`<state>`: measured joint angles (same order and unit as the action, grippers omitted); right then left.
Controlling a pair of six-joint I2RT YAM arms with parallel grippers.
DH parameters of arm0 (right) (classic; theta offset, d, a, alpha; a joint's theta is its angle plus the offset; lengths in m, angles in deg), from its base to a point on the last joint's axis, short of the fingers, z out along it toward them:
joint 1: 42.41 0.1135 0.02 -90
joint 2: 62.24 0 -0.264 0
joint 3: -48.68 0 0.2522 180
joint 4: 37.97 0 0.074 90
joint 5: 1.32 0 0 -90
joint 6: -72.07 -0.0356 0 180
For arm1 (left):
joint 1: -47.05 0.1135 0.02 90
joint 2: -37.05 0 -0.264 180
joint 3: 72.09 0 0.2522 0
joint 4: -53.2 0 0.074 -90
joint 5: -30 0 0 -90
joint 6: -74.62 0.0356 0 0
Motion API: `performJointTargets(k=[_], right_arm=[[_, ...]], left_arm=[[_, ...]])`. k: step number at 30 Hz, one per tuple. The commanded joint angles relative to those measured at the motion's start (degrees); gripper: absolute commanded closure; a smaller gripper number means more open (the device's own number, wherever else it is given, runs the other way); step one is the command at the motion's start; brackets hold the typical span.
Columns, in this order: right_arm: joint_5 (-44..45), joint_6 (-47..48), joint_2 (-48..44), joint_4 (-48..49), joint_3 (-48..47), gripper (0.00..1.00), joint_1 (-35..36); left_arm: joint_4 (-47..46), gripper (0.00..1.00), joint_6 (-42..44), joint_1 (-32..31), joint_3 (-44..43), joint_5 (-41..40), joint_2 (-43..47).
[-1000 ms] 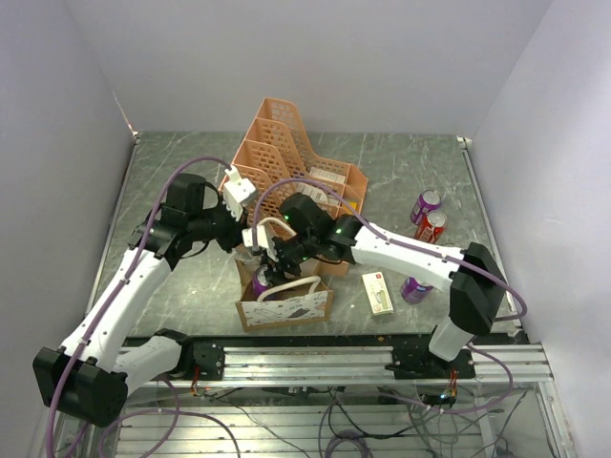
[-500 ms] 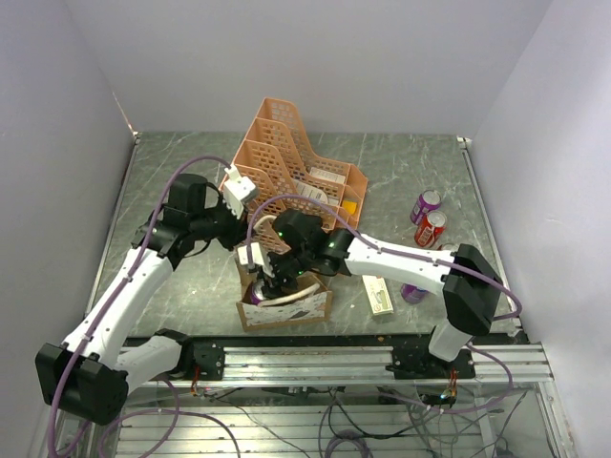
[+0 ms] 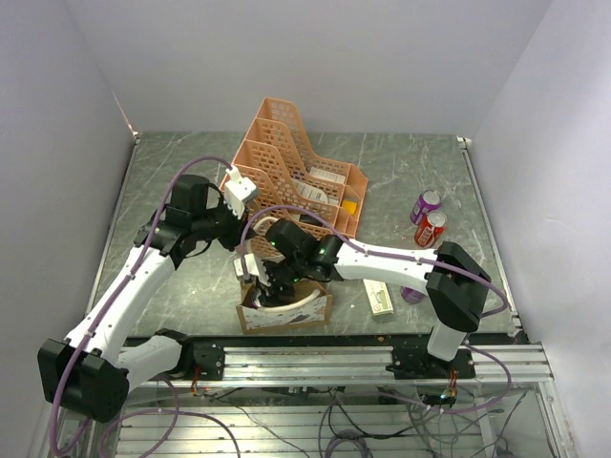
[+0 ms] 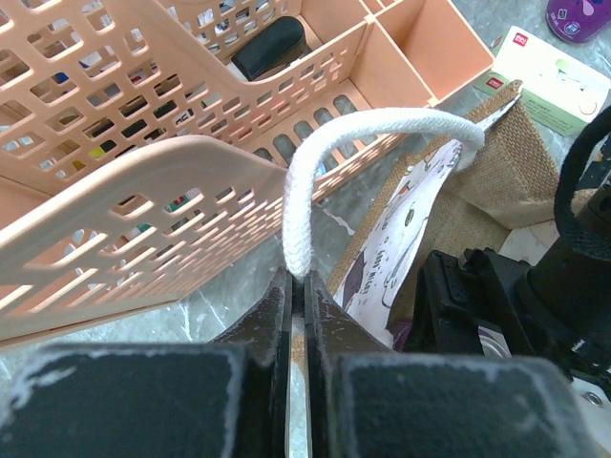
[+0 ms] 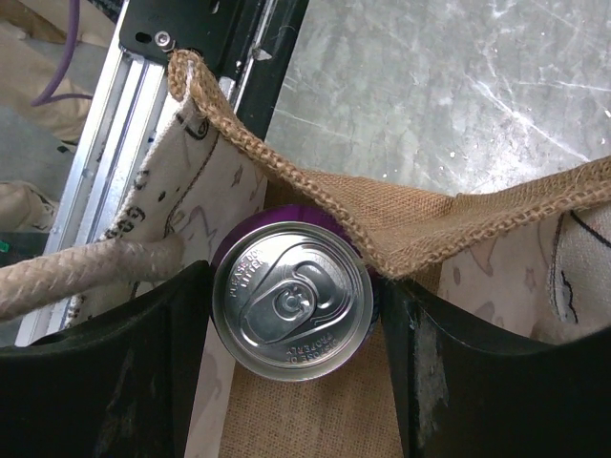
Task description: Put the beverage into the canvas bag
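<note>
Two claws meet at the canvas bag [image 3: 286,313] near the front edge of the counter [image 3: 191,286]. The right claw [image 5: 291,324] grips a purple can [image 5: 286,296] by its sides, silver top up, in the bag's mouth, where a fold of burlap hem [image 5: 420,239] laps over the can's rim. That fold looks like the main hazard: released now, the can may hang on it or tilt and topple the light bag. The left claw [image 4: 296,281] is pinched tight on the cream rope handle [image 4: 315,162], holding the mouth open. If the cord slips, the mouth would likely sag closed. Just beyond stands the peach lattice organizer [image 4: 143,191], close enough to snag the handle.
</note>
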<state>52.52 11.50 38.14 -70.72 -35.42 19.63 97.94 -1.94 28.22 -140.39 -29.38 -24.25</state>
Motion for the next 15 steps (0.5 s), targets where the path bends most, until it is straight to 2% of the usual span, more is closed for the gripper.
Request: performJointTargets(k=[1,6,8,15], right_arm=[[-0.5,1.0,0.1,3.2,0.3,0.89,0.9],[-0.2,1.7,0.4,2.6,0.8,0.72,1.1],[0.3,2.0,0.5,2.3,0.8,0.56,1.3],[1.5,2.8,0.1,1.3,-0.2,0.36,1.5]], left_arm=[[-2.0,0.93,0.2,0.3,0.8,-0.5,0.6],[-2.0,0.93,0.6,0.3,1.1,-0.4,1.2],[-1.9,0.93,0.9,0.3,1.2,-0.5,1.6],[-1.9,0.93,1.8,0.3,1.7,-0.4,2.5]])
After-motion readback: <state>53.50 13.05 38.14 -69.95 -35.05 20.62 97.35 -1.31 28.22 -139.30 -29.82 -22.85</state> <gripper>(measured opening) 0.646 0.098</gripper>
